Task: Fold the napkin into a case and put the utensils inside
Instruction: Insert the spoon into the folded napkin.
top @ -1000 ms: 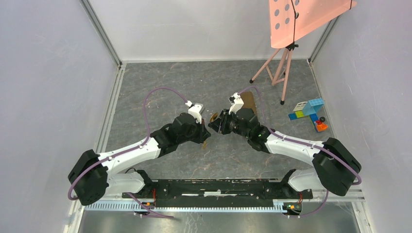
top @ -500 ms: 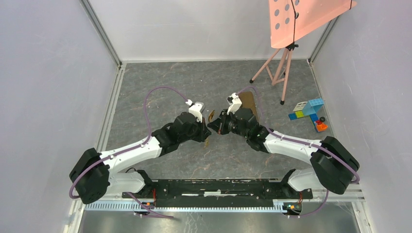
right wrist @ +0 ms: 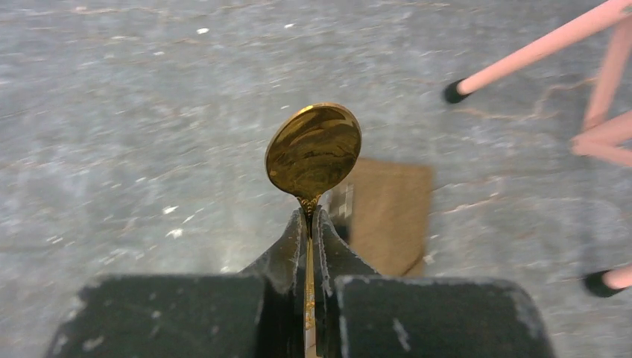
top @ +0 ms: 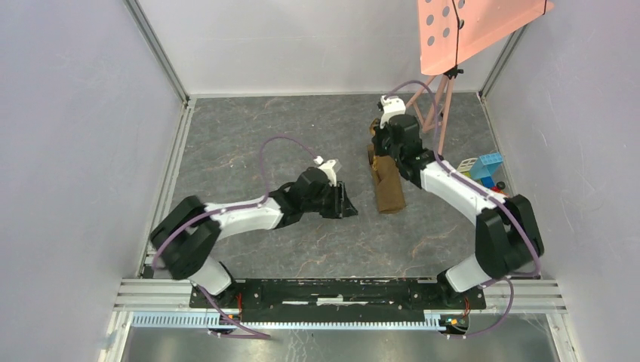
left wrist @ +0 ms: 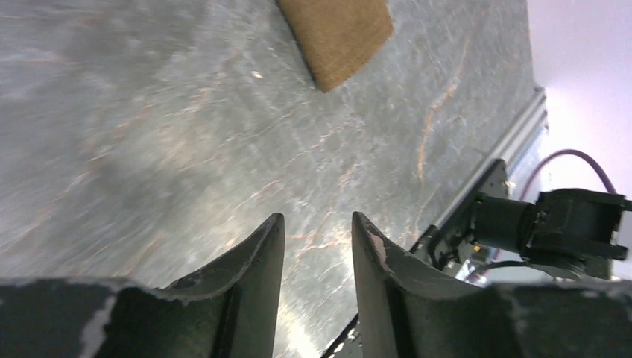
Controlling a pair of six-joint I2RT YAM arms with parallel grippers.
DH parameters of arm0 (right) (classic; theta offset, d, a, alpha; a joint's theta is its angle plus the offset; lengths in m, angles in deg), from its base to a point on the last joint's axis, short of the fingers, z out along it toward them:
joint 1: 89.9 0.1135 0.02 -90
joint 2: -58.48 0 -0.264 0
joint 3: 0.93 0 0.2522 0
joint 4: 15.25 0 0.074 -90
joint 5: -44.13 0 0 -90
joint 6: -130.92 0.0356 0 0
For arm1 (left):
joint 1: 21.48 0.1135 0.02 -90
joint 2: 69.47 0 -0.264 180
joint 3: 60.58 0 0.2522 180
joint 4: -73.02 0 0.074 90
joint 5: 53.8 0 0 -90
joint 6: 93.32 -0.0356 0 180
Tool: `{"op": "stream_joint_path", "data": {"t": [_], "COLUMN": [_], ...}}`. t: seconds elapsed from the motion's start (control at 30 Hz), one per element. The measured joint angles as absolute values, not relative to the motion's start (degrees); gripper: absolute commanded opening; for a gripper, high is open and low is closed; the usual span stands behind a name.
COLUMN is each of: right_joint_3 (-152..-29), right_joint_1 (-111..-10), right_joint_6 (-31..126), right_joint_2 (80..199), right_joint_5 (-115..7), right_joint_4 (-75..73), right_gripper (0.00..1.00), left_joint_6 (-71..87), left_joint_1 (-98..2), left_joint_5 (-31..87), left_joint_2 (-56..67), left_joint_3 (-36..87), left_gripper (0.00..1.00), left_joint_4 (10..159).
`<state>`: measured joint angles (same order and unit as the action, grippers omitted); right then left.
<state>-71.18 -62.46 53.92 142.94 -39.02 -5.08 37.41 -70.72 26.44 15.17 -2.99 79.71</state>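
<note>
Soft, even, bright light, faint shadows. Beyond the left hand (left wrist: pixel 318 224) the desk (left wrist: pixel 149 134) smears with motion blur and pale glare. Ahead of the right hand (right wrist: pixel 311 216) the spoon (right wrist: pixel 314 151) gleams sharp; background soft.

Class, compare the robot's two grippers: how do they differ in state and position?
The left gripper stands open and empty; the right gripper is shut on the gold spoon. The left sits beside the near end of the case; the right is at its far end. Both are dark.
</note>
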Motion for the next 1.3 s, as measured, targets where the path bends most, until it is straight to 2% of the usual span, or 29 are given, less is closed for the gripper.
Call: {"op": "stream_joint_path", "data": {"t": [0.3, 0.33, 0.6, 0.97, 1.3], "right_joint_3": [-85.0, -86.2, -88.1, -87.9, -82.2], "right_joint_1": [-70.1, -70.4, -71.3, -71.6, -71.4], "right_joint_6": [45.1, 43.8, 42.8, 45.1, 46.9], "right_joint_2": [158.1, 160.3, 163.4, 165.5, 162.1], "right_joint_5": [-40.5, -41.1, -42.3, -43.3, -42.5], "right_joint_4": [1.7, 3.7, 4.4, 6.9, 7.4], "right_gripper": [0.0, 0.0, 0.0, 0.0, 0.0], "left_joint_6": [53.3, 58.7, 63.9, 65.8, 66.2], "left_joint_1": [-72.7, -74.0, -75.7, -75.7, -75.7], "left_joint_5": [13.1, 10.9, 10.6, 13.2, 13.8], "left_joint_2": [38.4, 44.5, 50.6, 52.5, 53.8], "left_joint_3": [7.7, 10.4, 13.2, 13.3, 15.1], "left_gripper": [0.34, 0.29, 0.22, 0.2, 0.19], "left_joint_4": [65.3, 59.8, 56.4, 56.4, 56.4]}}
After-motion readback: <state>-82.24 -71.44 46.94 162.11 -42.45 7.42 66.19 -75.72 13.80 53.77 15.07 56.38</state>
